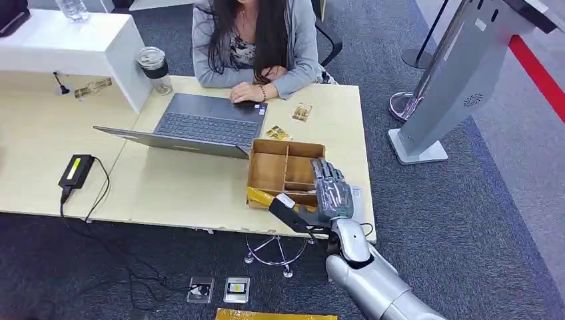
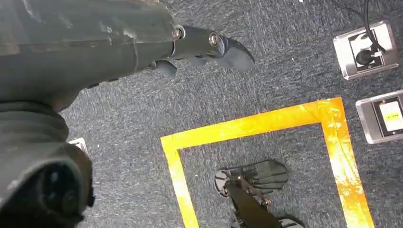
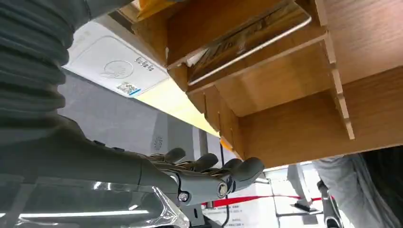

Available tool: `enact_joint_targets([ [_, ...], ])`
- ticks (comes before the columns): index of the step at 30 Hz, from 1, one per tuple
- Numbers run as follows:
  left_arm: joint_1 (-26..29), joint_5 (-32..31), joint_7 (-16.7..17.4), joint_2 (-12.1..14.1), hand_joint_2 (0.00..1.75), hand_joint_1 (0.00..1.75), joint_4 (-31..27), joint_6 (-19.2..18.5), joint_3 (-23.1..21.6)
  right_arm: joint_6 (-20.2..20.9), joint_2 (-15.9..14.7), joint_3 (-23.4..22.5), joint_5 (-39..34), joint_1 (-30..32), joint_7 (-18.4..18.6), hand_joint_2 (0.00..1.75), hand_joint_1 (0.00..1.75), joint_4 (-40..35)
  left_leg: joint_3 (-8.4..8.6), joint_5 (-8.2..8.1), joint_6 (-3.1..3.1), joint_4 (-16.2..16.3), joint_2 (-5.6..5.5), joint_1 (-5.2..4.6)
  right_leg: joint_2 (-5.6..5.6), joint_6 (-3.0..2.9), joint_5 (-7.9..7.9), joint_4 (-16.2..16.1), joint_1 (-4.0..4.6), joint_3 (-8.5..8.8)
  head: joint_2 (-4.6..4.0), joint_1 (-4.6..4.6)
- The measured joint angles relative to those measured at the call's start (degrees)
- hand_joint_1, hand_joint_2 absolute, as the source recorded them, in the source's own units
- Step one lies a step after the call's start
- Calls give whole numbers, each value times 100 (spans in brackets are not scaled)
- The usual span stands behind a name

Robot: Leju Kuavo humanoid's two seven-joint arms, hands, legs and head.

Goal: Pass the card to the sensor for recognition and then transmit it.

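Right hand point(image 1: 331, 190): fingers spread, holding nothing, over the wooden box point(image 1: 285, 172) on the counter point(image 1: 186, 190).
Card point(image 3: 247, 40): lying in a box compartment, just beside the fingers.
Sensor point(image 3: 111, 66): white pad beside the box.
Left hand point(image 2: 199, 47): hangs over the floor, empty; the right is nearer.

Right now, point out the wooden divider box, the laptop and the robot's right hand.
wooden divider box point(image 1: 269, 148), head view, on its far rim.
laptop point(image 1: 206, 125), head view, on the keyboard.
right hand point(image 1: 331, 190), head view, on the back of the hand, over the box's right end.
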Motion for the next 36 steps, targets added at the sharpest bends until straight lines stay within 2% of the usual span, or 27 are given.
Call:
enact_joint_targets([
  [9,0,4,0,0,0,0,2,-6,4,17,98,20,-24,-97,-2,175,0,192,1,0,0,0,0,0,0,0,0,0,0,0,0,-2],
  [27,11,50,20,0,0,0,2,-11,9,186,98,98,-101,-119,79,175,0,297,1,0,0,0,0,0,0,0,0,0,0,0,0,-2],
  [28,11,50,22,0,0,0,2,-11,9,186,98,98,-114,-119,79,175,23,297,1,0,0,0,0,0,0,0,0,0,0,0,0,-2],
  [29,11,50,22,0,0,0,2,-11,9,188,98,98,-142,-119,79,175,161,297,1,0,0,0,0,0,0,0,0,0,0,0,0,-2],
  [30,11,50,24,0,0,0,2,-11,9,195,98,98,-160,-119,79,175,161,297,2,0,0,0,0,0,0,0,0,0,0,0,0,-2],
  [31,11,50,24,0,0,0,2,-13,9,197,96,98,-181,-117,72,175,175,297,1,0,0,0,0,0,0,0,0,0,0,0,0,-2],
  [36,12,46,26,0,0,0,2,-15,9,190,96,100,-297,-117,11,175,175,286,2,0,0,0,0,0,1,0,0,0,0,0,0,-2],
])
